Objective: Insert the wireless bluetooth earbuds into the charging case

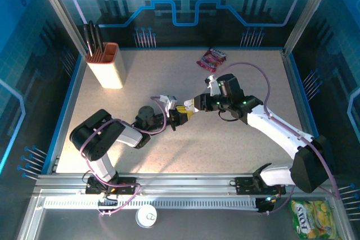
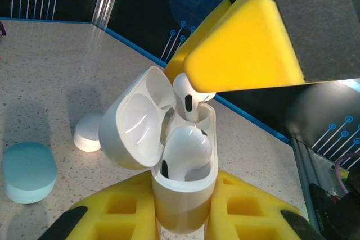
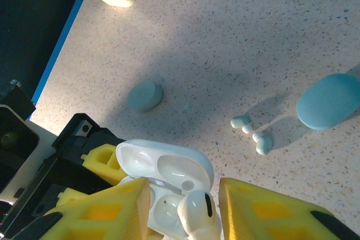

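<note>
The second white earbud (image 2: 188, 98) stands stem-down at the mouth of the far socket of the open white charging case (image 2: 183, 200). It is not fully sunk. Its twin, the seated earbud (image 2: 187, 151), already lies in the near socket. The case is held up over the middle of the bench (image 3: 253, 37), lid tipped back.

The left claw (image 2: 183, 209) is closed on the lower body of the case, one yellow pad on either side. The right claw (image 3: 184, 189) comes from above with the second bud between its pads. Its jaws are partly apart and wider than the bud, with a gap on one side, so the bud looks loosed rather than pinched.

I judge this to be the seating of the last white bud. The next move calls for a straight lift of the right claw, so that a pad does not drag the bud out. If the bud sits proud, it needs a light press down. After that the lid must be swung shut.

Near the middle of the bench lie two light-blue earbuds (image 3: 251, 130), with a light-blue case (image 3: 329, 102) just beside them, both untouched.
</note>
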Action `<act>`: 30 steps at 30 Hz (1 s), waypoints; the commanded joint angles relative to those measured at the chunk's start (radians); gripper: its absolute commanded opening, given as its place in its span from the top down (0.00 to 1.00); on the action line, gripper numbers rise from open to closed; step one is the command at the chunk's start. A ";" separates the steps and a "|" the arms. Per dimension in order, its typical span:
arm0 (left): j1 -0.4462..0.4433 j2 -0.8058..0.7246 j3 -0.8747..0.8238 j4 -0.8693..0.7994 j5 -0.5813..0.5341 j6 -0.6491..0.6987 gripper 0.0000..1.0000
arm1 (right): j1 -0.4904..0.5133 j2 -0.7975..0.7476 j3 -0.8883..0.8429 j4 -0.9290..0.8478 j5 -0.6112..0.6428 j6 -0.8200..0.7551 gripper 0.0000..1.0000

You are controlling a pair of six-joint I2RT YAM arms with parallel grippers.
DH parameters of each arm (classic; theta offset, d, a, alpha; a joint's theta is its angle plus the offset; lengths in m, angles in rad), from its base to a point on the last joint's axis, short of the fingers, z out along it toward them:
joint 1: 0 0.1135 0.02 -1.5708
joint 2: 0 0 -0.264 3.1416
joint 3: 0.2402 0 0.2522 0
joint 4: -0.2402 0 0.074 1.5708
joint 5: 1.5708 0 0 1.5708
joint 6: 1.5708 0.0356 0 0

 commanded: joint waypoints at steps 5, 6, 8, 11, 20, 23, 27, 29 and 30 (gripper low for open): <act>-0.004 0.018 0.030 0.012 -0.019 0.020 0.96 | 0.025 -0.033 0.003 -0.023 -0.037 0.002 0.62; -0.005 0.017 0.030 0.009 -0.019 0.021 0.96 | 0.028 -0.035 0.002 -0.029 -0.032 0.000 0.62; -0.004 0.019 0.029 0.010 -0.018 0.022 0.96 | 0.028 -0.040 0.002 -0.034 -0.028 0.000 0.61; -0.003 0.019 0.029 0.011 -0.020 0.022 0.96 | 0.028 -0.049 -0.004 -0.037 -0.020 0.000 0.57; -0.003 0.015 0.026 0.030 -0.011 0.002 0.96 | 0.028 -0.038 0.004 -0.059 0.023 -0.004 0.52; -0.003 0.018 0.023 0.028 -0.018 0.004 0.96 | 0.028 -0.037 0.010 -0.065 0.015 -0.002 0.53; -0.001 0.027 0.024 0.040 -0.019 0.002 0.96 | 0.028 -0.060 -0.001 -0.089 0.049 -0.006 0.49; 0.001 0.031 0.027 0.041 -0.015 0.000 0.96 | 0.024 -0.074 -0.010 -0.094 0.057 -0.007 0.47; 0.000 0.032 0.028 0.041 -0.014 -0.002 0.96 | 0.023 -0.080 -0.015 -0.094 0.053 -0.005 0.46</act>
